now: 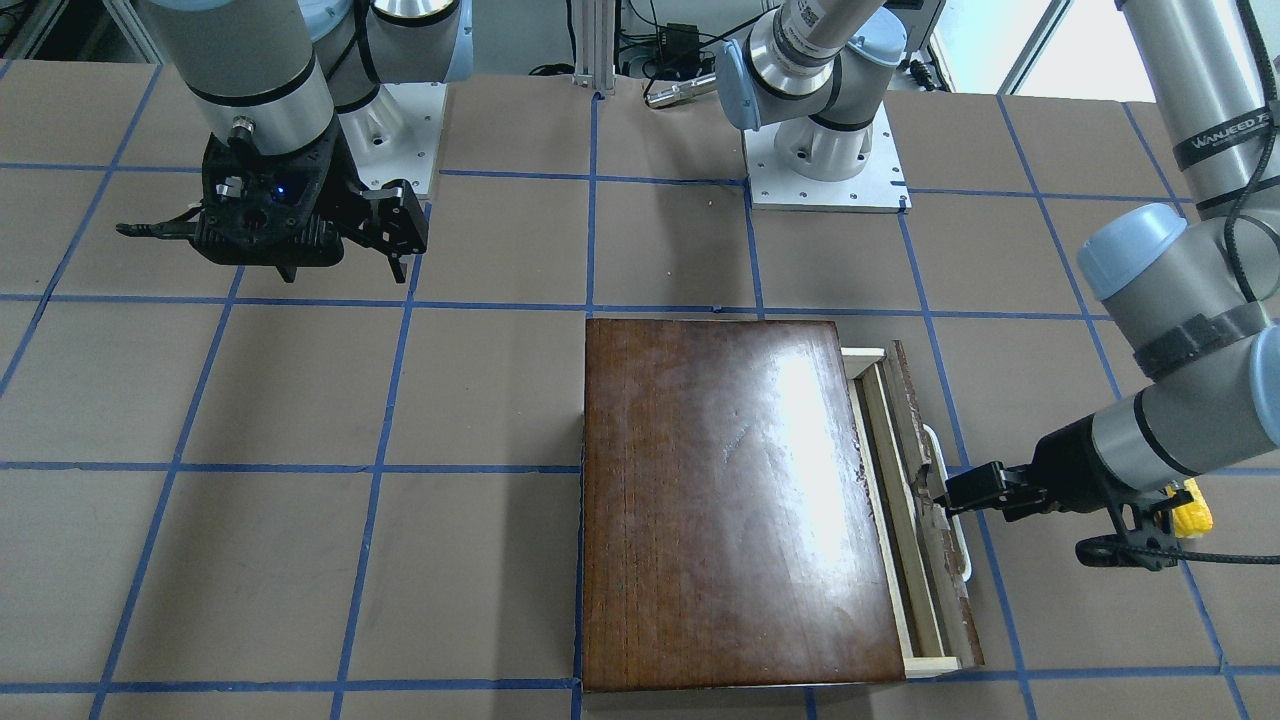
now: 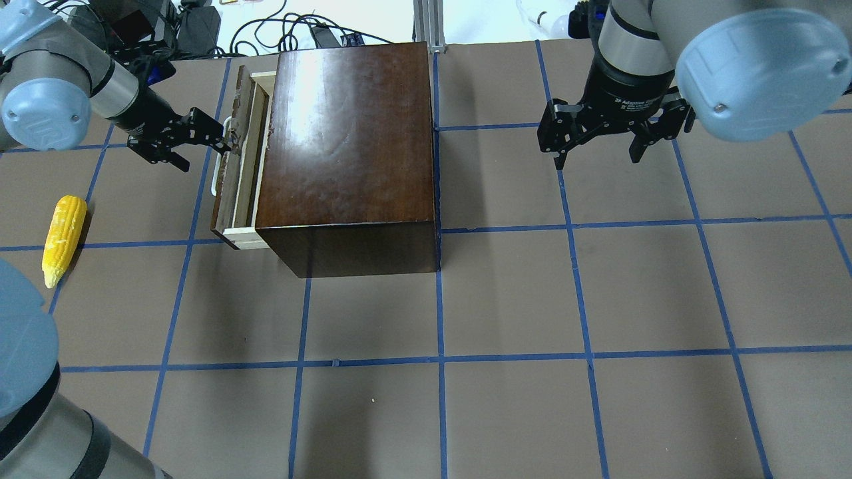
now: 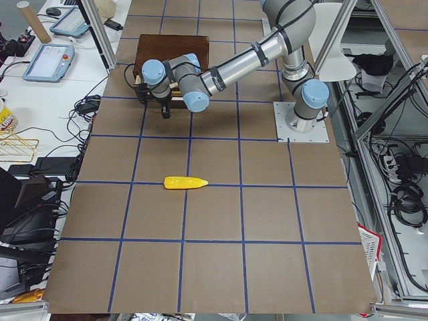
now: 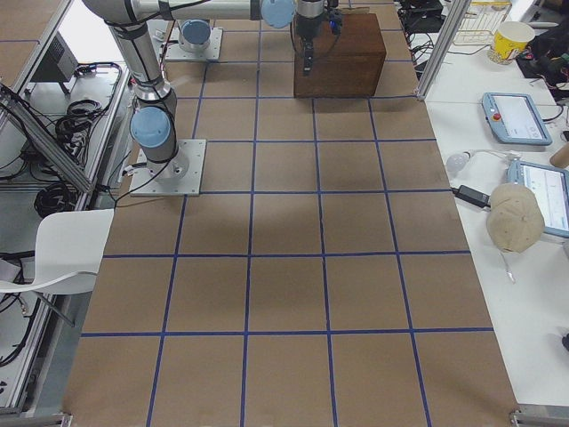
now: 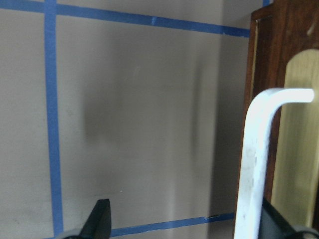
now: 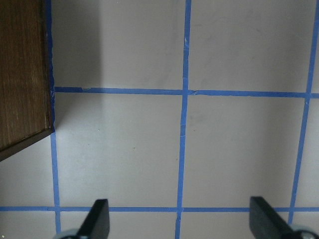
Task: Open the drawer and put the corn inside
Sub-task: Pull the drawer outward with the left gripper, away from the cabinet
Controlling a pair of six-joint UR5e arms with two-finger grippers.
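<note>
Drawer (image 2: 236, 173) was out partway from the box (image 2: 346, 146). Left jaws were spread wide at its white handle (image 5: 254, 164), loop just inside one finger, not clamped. Right jaws were also released, hovering over the counter (image 2: 532, 299), well apart. Corn (image 2: 63, 236) lay on the counter to the robot's left of the left jaws, long axis parallel to the drawer front, tip toward the robot. Left arm was nearer. Overhead showed the corn whole; the front-facing view hid most of it behind the forearm.

A black strap (image 1: 1228, 141) around the left arm (image 1: 1180, 70) reads "WANJEED"; other print is too small.
</note>
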